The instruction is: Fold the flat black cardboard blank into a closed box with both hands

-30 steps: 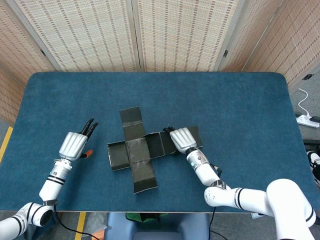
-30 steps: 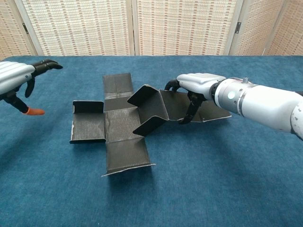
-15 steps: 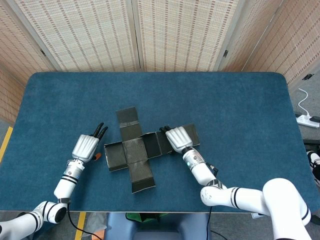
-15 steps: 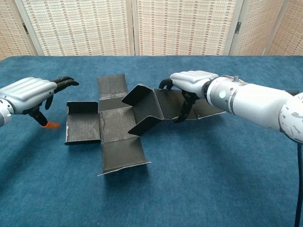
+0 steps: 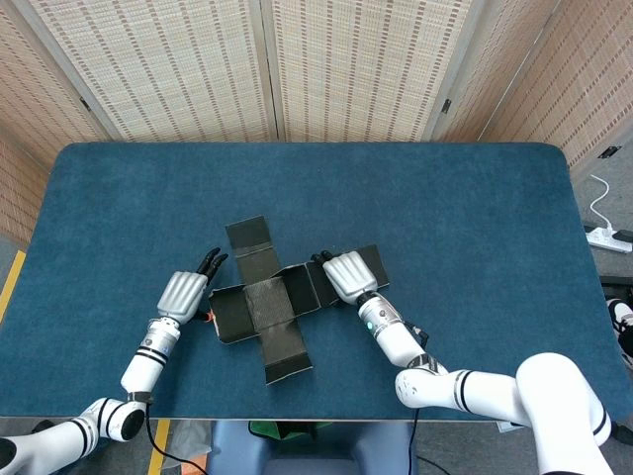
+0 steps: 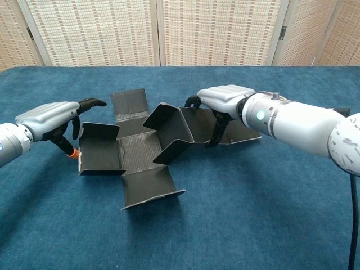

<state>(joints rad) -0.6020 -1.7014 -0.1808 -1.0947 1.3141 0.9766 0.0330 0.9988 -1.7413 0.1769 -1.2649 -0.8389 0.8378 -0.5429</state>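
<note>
The left hand (image 6: 48,118) has closed in from the table's (image 5: 475,198) left side over the last second and now sits just beside the left flap of the cardboard blank (image 5: 272,302). Its fingers are loosely curled and parted, holding nothing, with an orange tip showing below them near the flap's outer edge. Contact with the flap cannot be confirmed from either view. The blank, a black cross-shaped sheet, lies near the middle of the table, towards the front edge; it has slid slightly to the left and rotated a little during the same interval. Its left flap has a low raised rim, and the inner part of the right flap stands tilted upward. The right hand (image 6: 222,101) rests on top of the right flap with its fingers bent down over the flap's edges, gripping it, as it did a second ago. With both hands now at opposite flaps, the two side walls appear ready to be raised together. The near and far flaps lie flat, so most of the folding remains.
</note>
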